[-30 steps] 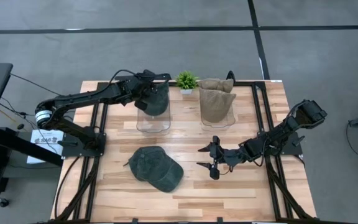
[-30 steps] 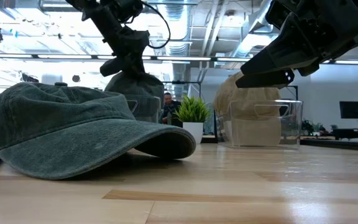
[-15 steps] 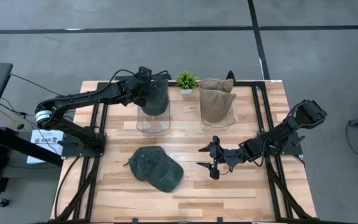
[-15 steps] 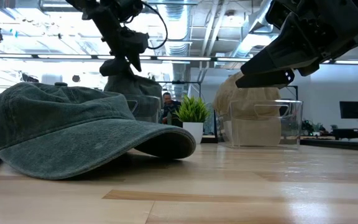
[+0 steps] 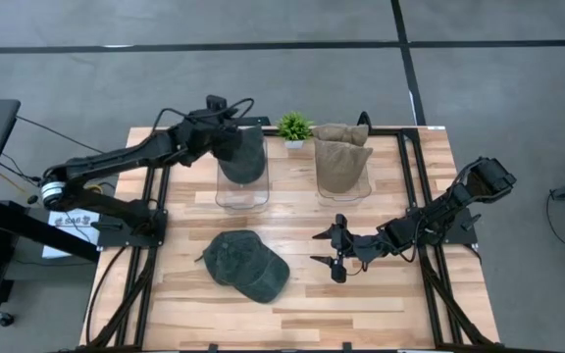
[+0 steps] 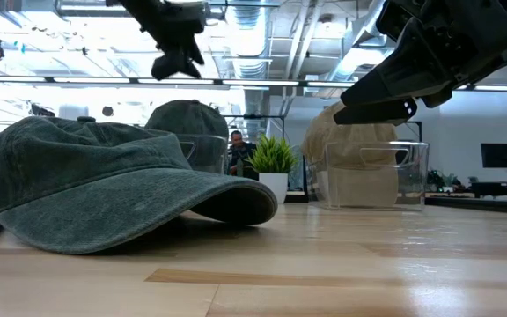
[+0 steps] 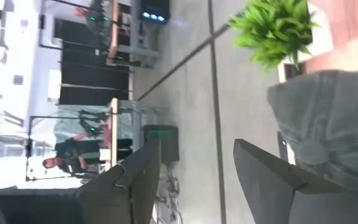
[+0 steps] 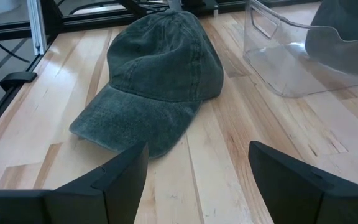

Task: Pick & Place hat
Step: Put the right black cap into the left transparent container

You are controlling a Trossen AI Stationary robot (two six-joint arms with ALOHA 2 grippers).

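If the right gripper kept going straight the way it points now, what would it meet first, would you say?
Most likely the green cap lying on the table. The open right gripper points straight at it, with only bare wood between. It hovers above the tabletop, so it might skim over the brim.

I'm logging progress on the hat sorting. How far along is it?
Done: a green hat sits in the left clear bin, a tan hat in the right bin. The left gripper is open above it. Left: the green cap on the table, facing the open right gripper.
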